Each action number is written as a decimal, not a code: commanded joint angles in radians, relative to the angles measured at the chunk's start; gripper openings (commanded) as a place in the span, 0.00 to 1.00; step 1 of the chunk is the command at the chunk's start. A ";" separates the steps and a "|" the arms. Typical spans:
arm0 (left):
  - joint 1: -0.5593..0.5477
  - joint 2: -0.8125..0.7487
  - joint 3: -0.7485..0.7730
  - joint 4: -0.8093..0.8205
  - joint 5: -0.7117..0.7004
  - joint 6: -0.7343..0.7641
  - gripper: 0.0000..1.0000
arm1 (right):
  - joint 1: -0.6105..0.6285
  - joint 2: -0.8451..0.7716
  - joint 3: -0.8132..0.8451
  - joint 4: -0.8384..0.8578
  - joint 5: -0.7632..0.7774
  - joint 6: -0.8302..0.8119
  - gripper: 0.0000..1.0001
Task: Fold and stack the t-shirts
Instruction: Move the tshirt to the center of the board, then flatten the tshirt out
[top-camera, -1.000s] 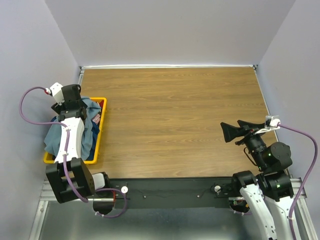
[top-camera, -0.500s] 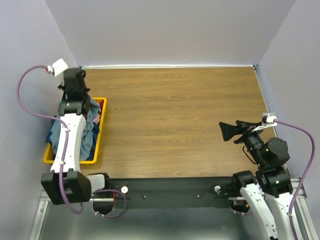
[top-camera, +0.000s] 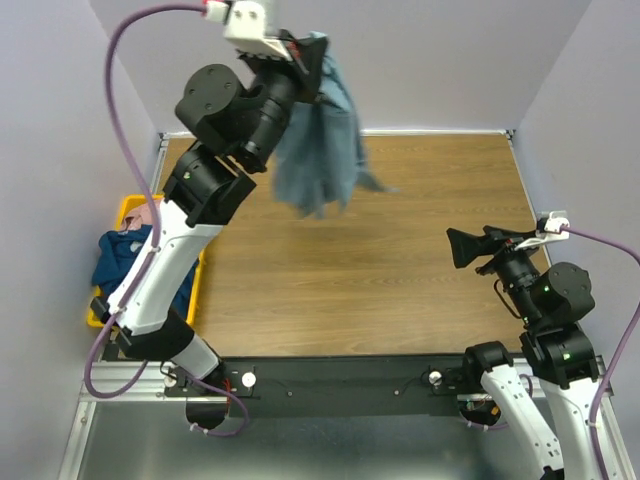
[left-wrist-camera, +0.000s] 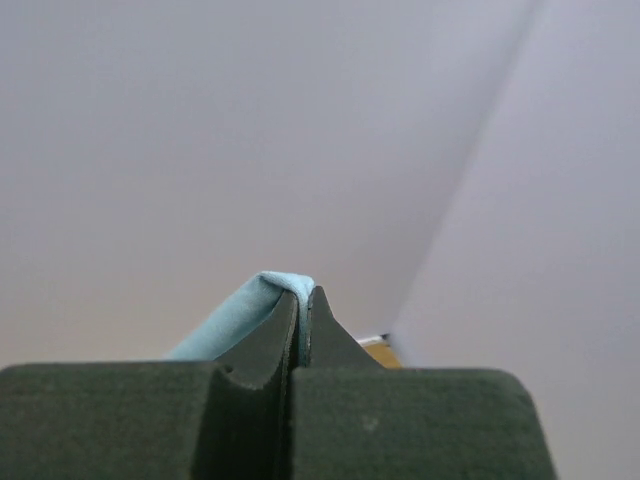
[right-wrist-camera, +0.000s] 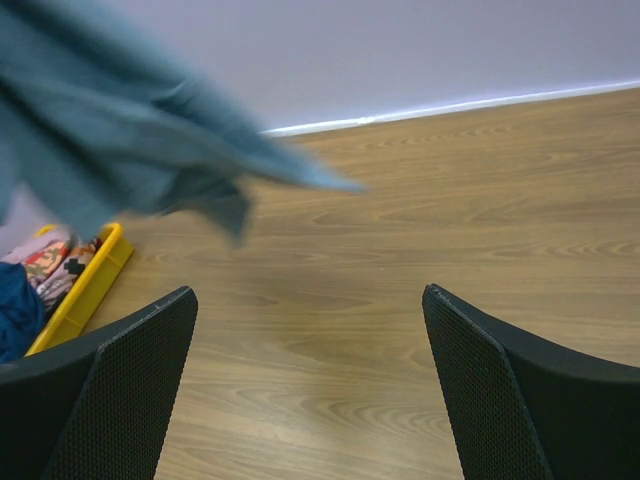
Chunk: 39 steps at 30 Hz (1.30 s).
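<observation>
My left gripper (top-camera: 312, 62) is raised high above the back of the table, shut on the light blue-grey t-shirt (top-camera: 322, 150), which hangs down from it in the air. In the left wrist view a fold of that cloth (left-wrist-camera: 262, 302) is pinched between the closed fingers (left-wrist-camera: 275, 340). The blue-grey t-shirt (right-wrist-camera: 120, 130) also shows blurred at the upper left of the right wrist view. The dark navy t-shirt (top-camera: 125, 262) and the pink patterned one (top-camera: 145, 213) lie in the yellow bin (top-camera: 128, 207) at the left. My right gripper (top-camera: 462, 247) hovers open over the table's right side, holding nothing.
The wooden table (top-camera: 400, 230) stretches between both arms. The yellow bin (right-wrist-camera: 85, 290) sits at the left edge against the wall. Grey walls close in the back and both sides.
My left gripper shut on the blue-grey t-shirt in the bin and swung it up and to the right, high over the table. The right arm has barely shifted.
</observation>
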 joint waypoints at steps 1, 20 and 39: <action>-0.110 0.012 0.017 0.076 0.138 0.173 0.00 | 0.005 0.008 0.034 -0.010 0.056 -0.026 1.00; -0.014 -0.592 -1.291 0.015 -0.215 -0.322 0.77 | 0.006 0.206 0.019 -0.023 -0.088 0.024 1.00; 0.100 -0.419 -1.500 0.113 0.323 -0.371 0.81 | 0.006 1.050 0.060 0.121 -0.131 0.124 0.95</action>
